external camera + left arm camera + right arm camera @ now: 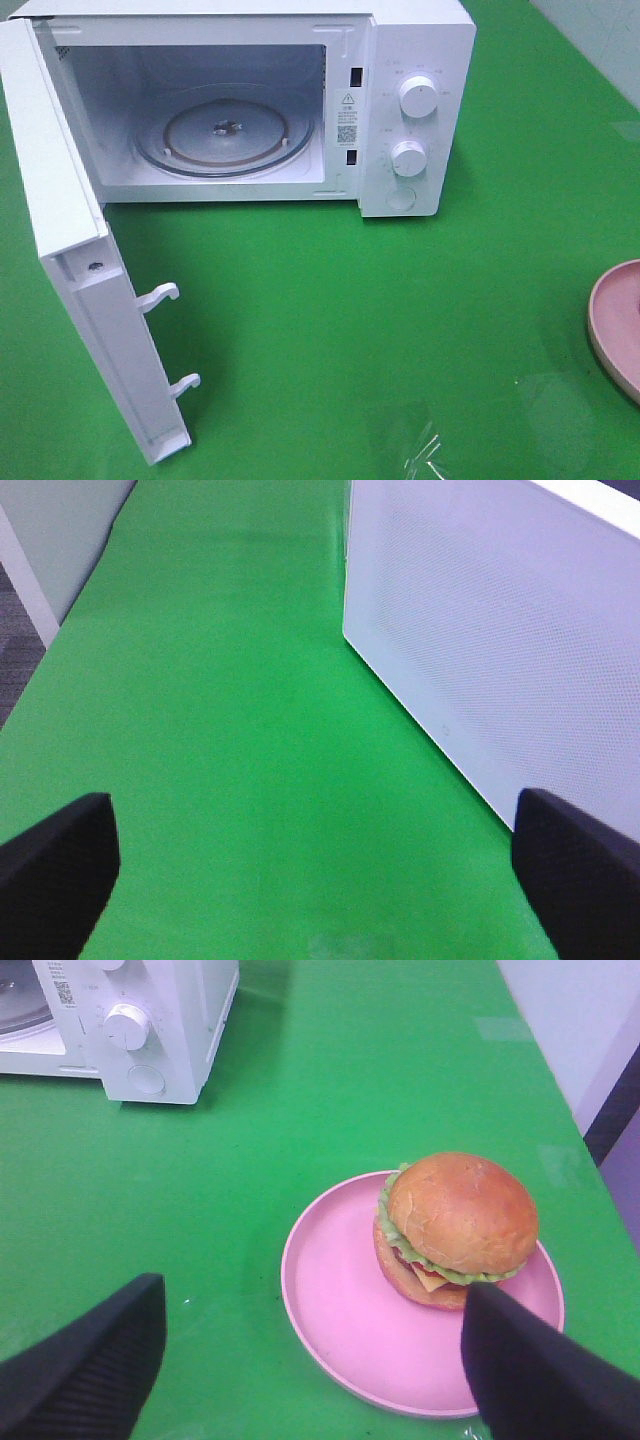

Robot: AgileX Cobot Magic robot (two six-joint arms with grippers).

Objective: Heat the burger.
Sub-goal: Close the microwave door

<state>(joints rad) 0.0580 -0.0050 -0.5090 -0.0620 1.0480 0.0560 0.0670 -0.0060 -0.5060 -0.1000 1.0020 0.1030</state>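
The burger (460, 1215), with a tan bun and a lettuce edge, sits on the far-right part of a pink plate (340, 1300) in the right wrist view. My right gripper (310, 1360) hovers open just short of the plate, and one fingertip (530, 1370) overlaps the plate's rim in the picture. Only the plate's edge (615, 320) shows at the right border of the exterior view; the burger is out of frame there. The white microwave (420, 50) stands at the back with its door (60, 200) swung wide to the left. My left gripper (315, 880) is open over bare green table, holding nothing.
Inside the microwave lies a glass turntable (225, 135). Two white knobs (417, 97) sit on its right panel. A white perforated panel (480, 640) stands close beside the left gripper. Green cloth (380, 330) covers the table between microwave and plate.
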